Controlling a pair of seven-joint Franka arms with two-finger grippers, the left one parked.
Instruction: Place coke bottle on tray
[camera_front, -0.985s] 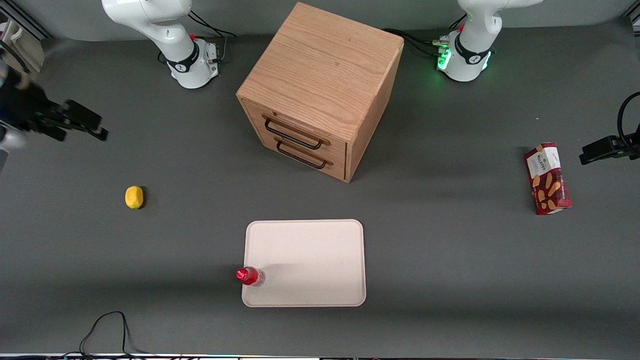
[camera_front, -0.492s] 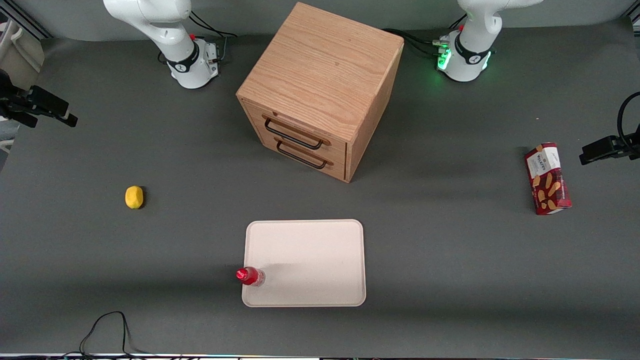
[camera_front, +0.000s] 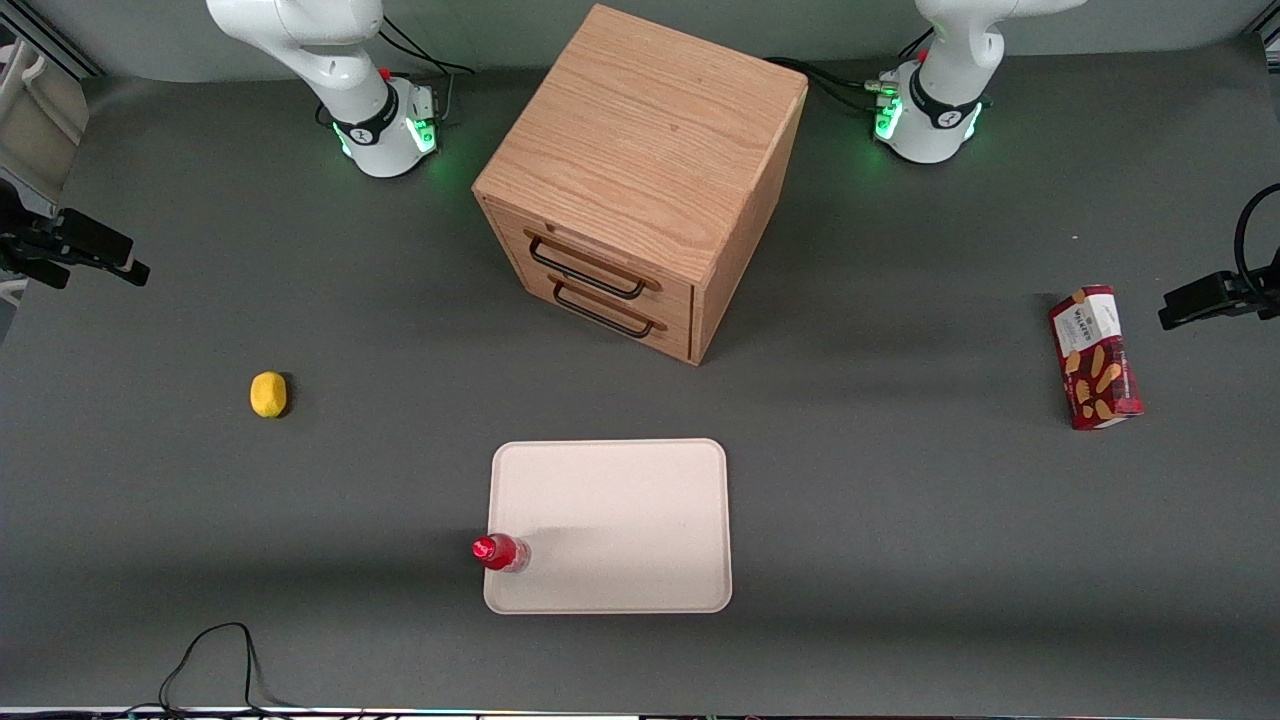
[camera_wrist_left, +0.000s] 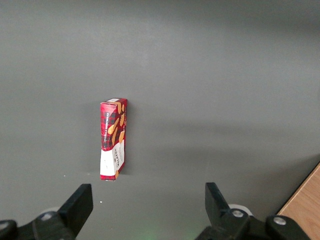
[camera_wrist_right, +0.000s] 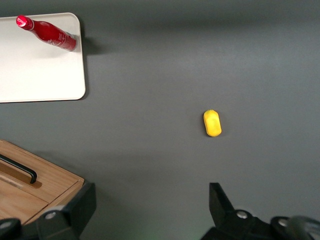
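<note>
The coke bottle (camera_front: 499, 552) stands upright on the tray's (camera_front: 620, 500) edge, already placed. My hand (camera_front: 120, 265), fingers apart and empty, hangs well away at my end of the bench (camera_front: 900, 500).

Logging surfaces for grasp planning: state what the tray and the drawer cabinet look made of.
Tray: likely plastic, matte cream, smooth with moulded rounded corners. Drawer cabinet: wood or veneer, visible oak-like grain, dark metal-looking handles. The tool hangs open at the working arm's end.
</note>
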